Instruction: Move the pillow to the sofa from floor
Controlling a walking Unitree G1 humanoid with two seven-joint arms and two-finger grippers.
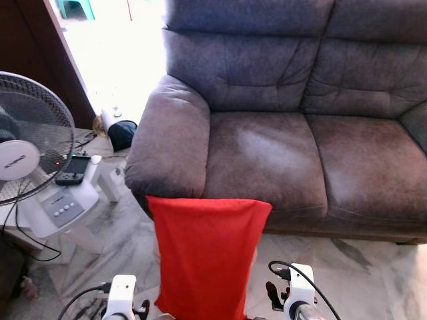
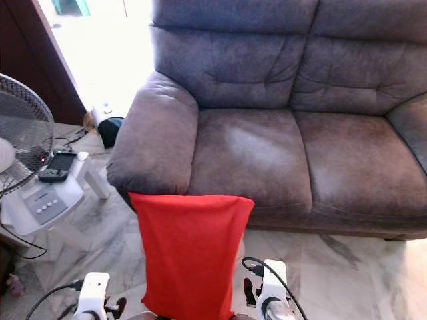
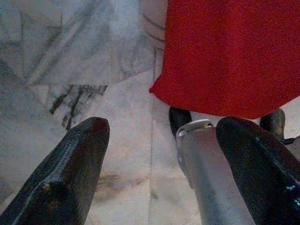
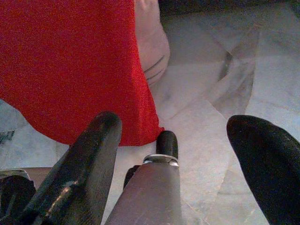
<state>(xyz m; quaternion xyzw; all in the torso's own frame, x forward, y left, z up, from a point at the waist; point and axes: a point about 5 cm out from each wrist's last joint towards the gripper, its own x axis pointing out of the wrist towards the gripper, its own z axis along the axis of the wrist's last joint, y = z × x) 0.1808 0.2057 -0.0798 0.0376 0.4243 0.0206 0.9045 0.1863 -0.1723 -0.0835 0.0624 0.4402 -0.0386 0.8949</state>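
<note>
A red pillow (image 1: pixel 203 257) stands upright in front of the grey-brown sofa (image 1: pixel 300 153), its top edge level with the seat front below the left armrest (image 1: pixel 167 140). My two silver wrists flank its lower part, the left (image 1: pixel 120 297) and the right (image 1: pixel 298 288). In the left wrist view the pillow's lower edge (image 3: pixel 225 61) hangs above the marble floor, beyond my open left gripper (image 3: pixel 161 126). My right gripper (image 4: pixel 173 122) is also open, with the pillow (image 4: pixel 70 61) beyond one finger. Neither gripper has cloth between its fingers. What bears the pillow is hidden.
A standing fan (image 1: pixel 27 147) and its white base (image 1: pixel 63 207) with a dark handset (image 1: pixel 73 170) stand left of the sofa, cables trailing on the floor. A black object (image 1: pixel 121 133) lies by the bright doorway. A pale rounded thing (image 4: pixel 152 47) lies behind the pillow.
</note>
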